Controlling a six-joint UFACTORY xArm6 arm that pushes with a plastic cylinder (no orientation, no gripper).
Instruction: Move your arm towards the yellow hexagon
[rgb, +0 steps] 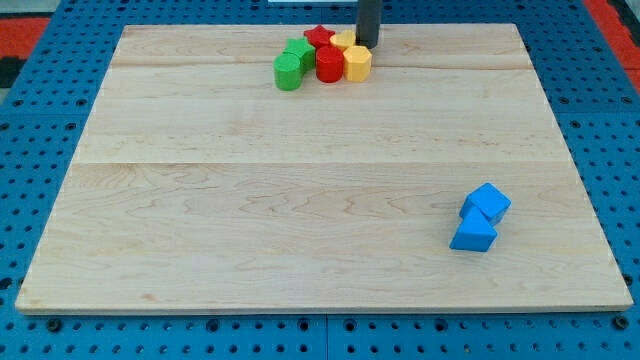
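The yellow hexagon (357, 63) sits at the right end of a tight cluster near the view's top centre of the wooden board (320, 180). My tip (367, 44) is just above and slightly right of it, close to or touching its far side. The cluster also holds a second yellow block (343, 41), a red cylinder (329, 65), a red star-like block (319, 37), a green cylinder (288, 72) and a green block (299, 52).
Two blue blocks lie together at the view's lower right: a blue cube (486, 203) and a blue triangular block (473, 235). Blue pegboard (40, 130) surrounds the board.
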